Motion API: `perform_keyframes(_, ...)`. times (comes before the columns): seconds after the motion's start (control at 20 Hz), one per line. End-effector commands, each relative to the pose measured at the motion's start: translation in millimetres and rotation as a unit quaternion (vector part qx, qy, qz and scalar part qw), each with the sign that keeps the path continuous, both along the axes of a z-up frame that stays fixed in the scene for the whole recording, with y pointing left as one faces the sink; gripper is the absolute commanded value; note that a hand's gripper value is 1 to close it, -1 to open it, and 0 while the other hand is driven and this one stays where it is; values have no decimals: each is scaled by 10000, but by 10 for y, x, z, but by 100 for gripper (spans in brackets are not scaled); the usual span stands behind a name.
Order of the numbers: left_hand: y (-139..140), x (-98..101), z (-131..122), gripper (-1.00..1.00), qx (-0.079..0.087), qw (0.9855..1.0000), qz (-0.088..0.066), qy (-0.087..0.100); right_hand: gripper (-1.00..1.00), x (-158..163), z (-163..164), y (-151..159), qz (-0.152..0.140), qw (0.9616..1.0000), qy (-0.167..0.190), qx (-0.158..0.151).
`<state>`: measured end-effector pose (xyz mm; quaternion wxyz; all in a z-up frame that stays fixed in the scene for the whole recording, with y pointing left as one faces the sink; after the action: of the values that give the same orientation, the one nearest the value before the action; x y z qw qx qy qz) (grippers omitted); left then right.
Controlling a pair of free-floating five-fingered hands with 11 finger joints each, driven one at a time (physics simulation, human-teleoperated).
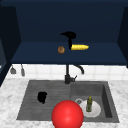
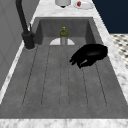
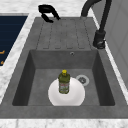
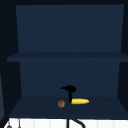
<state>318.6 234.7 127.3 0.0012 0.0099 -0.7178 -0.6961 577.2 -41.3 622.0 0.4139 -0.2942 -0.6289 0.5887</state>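
My right hand (image 1: pixel 68 35) is inside the dark blue wall cabinet, just above the left end of a yellow corn cob (image 1: pixel 80 47) that lies on the bottom shelf (image 1: pixel 105 53). The hand reaches down to that end of the cob. The upper view shows the same hand (image 4: pixel 69 89) and corn cob (image 4: pixel 80 101). A small brown round thing (image 1: pixel 61 49) sits on the shelf just left of them. My left hand (image 1: pixel 42 97) hovers low over the sink's ribbed drainboard (image 2: pixel 50 80) with loosely bent fingers and holds nothing. It also appears as the hand (image 2: pixel 90 55) in the left side view and the hand (image 3: pixel 47 11) in the right side view.
A green bottle (image 3: pixel 64 82) stands on a white plate (image 3: pixel 75 96) in the sink basin (image 3: pixel 37 80), beside the drain. The black faucet (image 1: pixel 68 75) rises behind the sink. A big red ball (image 1: pixel 67 115) shows in the front view only. Utensils (image 1: pixel 22 71) hang on the tiled wall at left.
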Motion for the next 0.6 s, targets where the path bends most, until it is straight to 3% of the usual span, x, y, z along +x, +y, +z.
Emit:
perform_keyframes(0.0, 0, 0, 0, 0, 0, 10000, 0, 0, -100, 58, -13, 133, -38, 9981, 620, 0)
perform_keyframes(0.25, 0, 0, 0, 0, 0, 10000, 0, 0, -100, 141, -17, 277, 20, 9928, 1198, -63)
perform_keyframes(0.55, 0, 0, 0, 0, 0, 10000, 0, 0, -100, 220, -17, 428, 71, 9808, 1942, -126)
